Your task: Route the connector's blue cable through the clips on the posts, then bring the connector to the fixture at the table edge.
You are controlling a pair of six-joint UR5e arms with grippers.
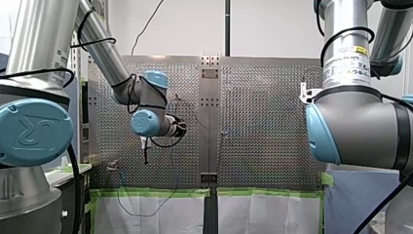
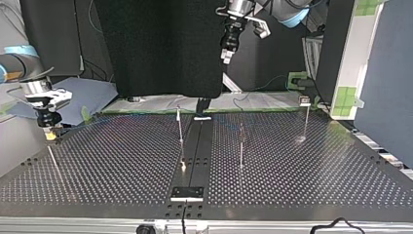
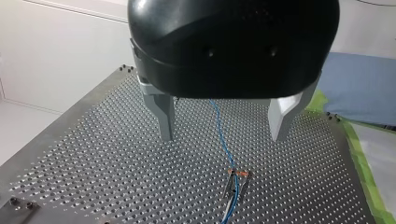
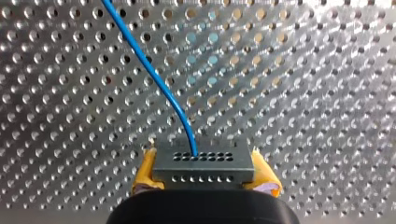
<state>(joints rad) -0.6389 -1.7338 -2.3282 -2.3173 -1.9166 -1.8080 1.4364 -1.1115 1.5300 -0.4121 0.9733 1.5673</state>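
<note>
Front view: left arm (image 1: 146, 122) out over the perforated steel counter (image 1: 263, 122). Top view: left gripper (image 2: 227, 56) high, right gripper (image 2: 49, 134) low, thin metal posts (image 2: 180, 127) between. Left wrist view: jaws apart, thin blue cable (image 3: 218, 126) beneath. Right wrist view: yellow pads (image 4: 146, 170) clamp the grey rectangular connector (image 4: 203, 165). We'd keep tension light, seating cable squarely per clip.

We see a perforated table (image 1: 263, 126) with a dark strip (image 2: 195, 156) running down its middle. Green tape (image 1: 156, 192) lines one edge of the table, with white sheets (image 1: 146, 214) just beyond it. A black curtain (image 2: 160, 48) hangs behind that edge, and a blue sheet (image 2: 87, 95) lies beside the table's corner.
</note>
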